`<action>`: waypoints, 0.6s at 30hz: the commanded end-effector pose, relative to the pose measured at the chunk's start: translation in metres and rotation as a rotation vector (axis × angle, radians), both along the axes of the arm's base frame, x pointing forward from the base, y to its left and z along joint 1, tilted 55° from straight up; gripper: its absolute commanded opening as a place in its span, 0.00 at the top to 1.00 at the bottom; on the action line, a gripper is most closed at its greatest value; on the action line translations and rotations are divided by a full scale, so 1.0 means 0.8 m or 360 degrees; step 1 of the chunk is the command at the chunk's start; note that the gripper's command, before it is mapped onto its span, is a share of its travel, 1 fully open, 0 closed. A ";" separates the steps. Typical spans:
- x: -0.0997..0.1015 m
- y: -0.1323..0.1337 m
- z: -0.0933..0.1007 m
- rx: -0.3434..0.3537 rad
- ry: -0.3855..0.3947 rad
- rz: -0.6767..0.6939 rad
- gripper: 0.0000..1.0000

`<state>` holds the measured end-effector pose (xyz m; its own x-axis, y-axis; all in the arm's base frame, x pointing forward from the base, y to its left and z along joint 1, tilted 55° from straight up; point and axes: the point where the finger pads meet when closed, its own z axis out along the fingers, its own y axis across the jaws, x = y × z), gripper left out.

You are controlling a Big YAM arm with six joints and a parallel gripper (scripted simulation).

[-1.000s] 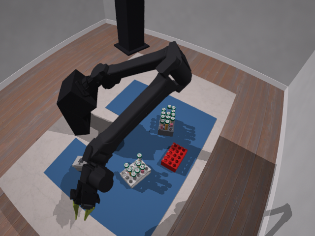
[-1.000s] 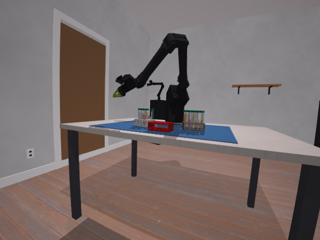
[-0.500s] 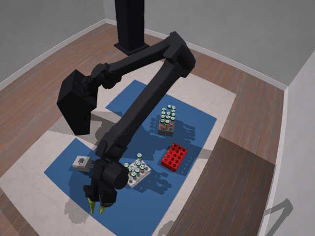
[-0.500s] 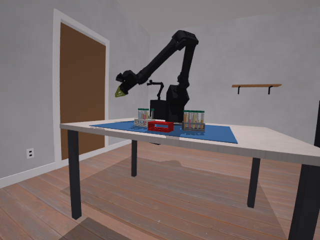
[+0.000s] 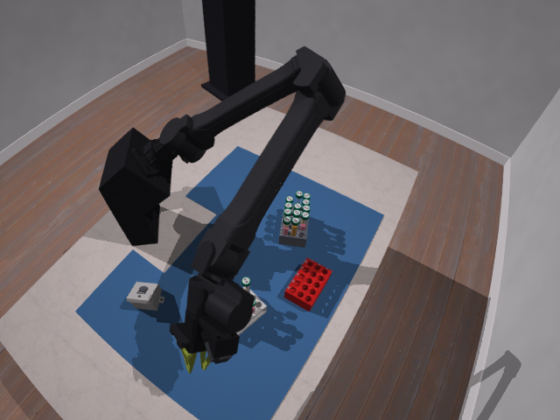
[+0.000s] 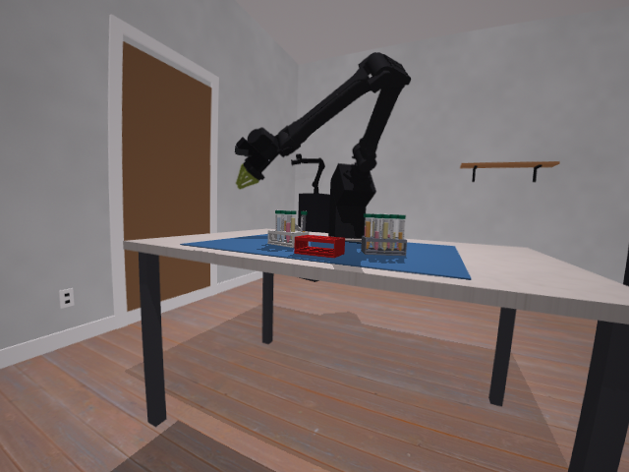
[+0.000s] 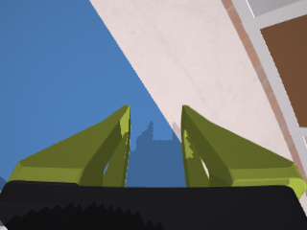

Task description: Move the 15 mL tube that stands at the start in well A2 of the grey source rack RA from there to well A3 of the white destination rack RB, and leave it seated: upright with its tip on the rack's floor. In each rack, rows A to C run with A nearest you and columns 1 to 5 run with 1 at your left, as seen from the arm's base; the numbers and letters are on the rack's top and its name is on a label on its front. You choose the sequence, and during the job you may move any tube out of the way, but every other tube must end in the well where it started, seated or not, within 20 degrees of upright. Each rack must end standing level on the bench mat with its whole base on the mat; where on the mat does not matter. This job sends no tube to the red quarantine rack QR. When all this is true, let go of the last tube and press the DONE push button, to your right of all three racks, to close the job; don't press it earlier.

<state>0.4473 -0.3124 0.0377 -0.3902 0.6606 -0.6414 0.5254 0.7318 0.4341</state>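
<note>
My gripper (image 5: 197,369) (image 6: 240,186) (image 7: 155,114) is open part way, with nothing between its fingertips. It hangs high above the bench, on the DONE button's side of the white rack. The grey rack RA (image 5: 292,241) (image 6: 378,252) stands on the mat with several green-capped upright tubes. The white rack RB (image 5: 259,310) (image 6: 274,233) also holds several tubes, and one green-capped tube (image 5: 246,281) shows beside the wrist. The arm hides most of RB in the top view. Well labels are too small to read. The DONE button (image 5: 143,289) sits on a pale box.
The empty red rack QR (image 5: 296,301) (image 6: 298,246) stands on the blue mat (image 5: 357,221) between the grey and white racks, toward the mat's far edge. The wrist view shows the mat's edge and pale bench top (image 7: 182,57) below the fingers.
</note>
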 end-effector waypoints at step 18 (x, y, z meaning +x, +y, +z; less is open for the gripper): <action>-0.001 0.091 0.081 -0.0029 0.0035 0.0388 0.70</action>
<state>0.4451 -0.2549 0.0902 -0.5335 0.5650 -0.6294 0.3706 0.8251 0.4265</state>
